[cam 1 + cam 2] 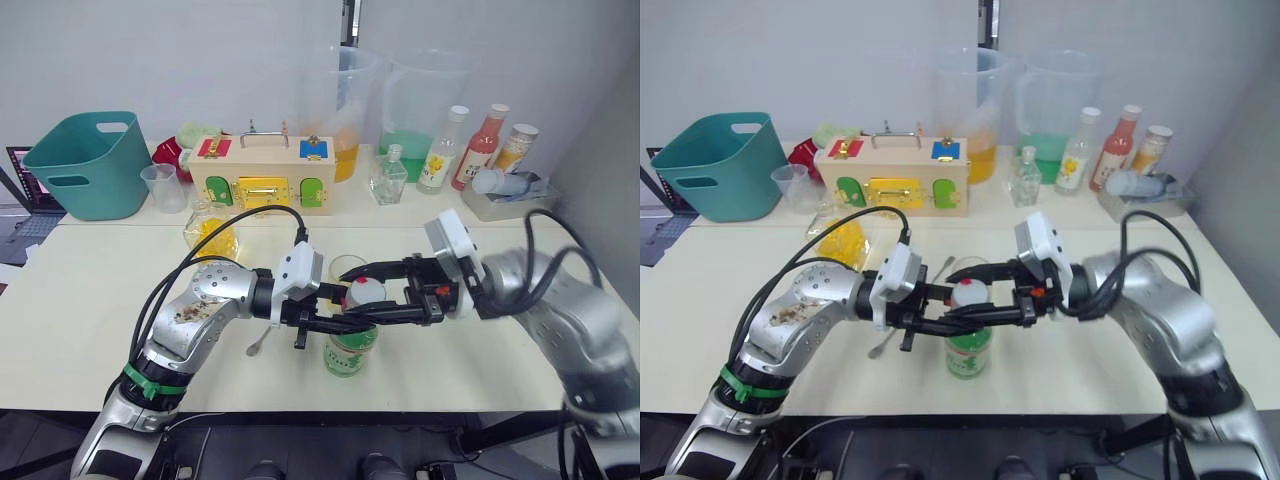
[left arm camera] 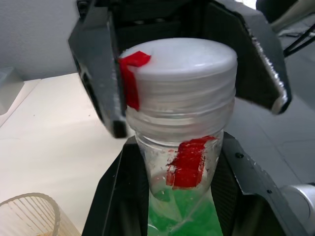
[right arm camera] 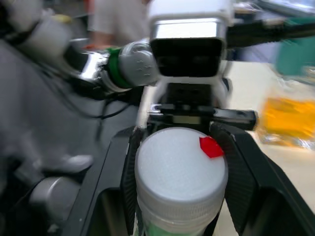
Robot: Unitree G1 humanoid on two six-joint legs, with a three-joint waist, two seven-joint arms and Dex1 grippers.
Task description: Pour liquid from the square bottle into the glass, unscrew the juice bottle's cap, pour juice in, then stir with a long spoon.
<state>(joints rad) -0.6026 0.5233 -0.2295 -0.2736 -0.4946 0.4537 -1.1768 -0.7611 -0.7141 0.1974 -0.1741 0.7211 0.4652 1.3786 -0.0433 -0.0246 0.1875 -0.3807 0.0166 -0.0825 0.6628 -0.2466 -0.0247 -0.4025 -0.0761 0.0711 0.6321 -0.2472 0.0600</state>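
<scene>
Ribbed white cap (image 2: 179,73) between right fingers (image 2: 101,73); round juice bottle (image 1: 349,350) upright.

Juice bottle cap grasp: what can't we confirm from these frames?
- Cap thread state: loosened or tight cannot be told; the white skirt covers the thread in the left wrist view.
- Right end effector contact: head views are too small; right wrist view is blurred.

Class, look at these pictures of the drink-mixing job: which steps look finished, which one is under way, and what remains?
Looks done: the square bottle stands set aside, and the partly hidden glass shows some yellow-orange liquid. In hand: the left gripper clamps the juice bottle at its neck while the right gripper closes on the cap, which sits on. Left: pouring the juice and stirring with the long spoon, which lies on the table.
</scene>
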